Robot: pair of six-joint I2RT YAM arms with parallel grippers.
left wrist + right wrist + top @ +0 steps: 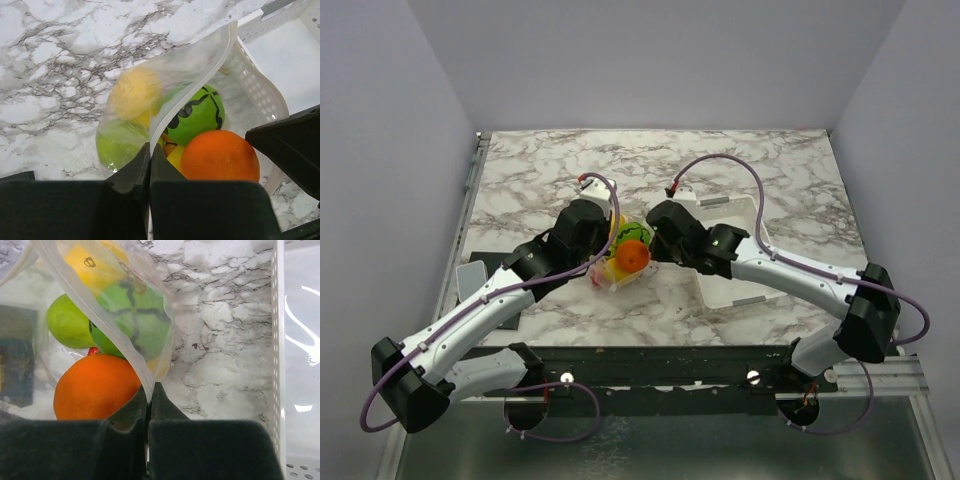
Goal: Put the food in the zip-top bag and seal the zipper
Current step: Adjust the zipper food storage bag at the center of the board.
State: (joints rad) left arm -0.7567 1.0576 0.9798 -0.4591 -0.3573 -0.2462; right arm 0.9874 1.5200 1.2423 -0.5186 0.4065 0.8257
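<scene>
On the marble table point(740, 170), mid-scene, left gripper point(150, 152) and right gripper point(149, 392) each pinch the zip-top bag point(190, 65) mouth edge; food point(220, 155) sits inside, white tray point(730, 290) just right.

Both arms angle inward, the left hand point(150, 150) and right hand point(150, 389) each pinched tight, close together.

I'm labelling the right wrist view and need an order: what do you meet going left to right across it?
lime-green fruit → striped green ball, both inside the zip-top bag → marble tabletop → white tray. The orange is left out because it overlaps both fruits.
</scene>
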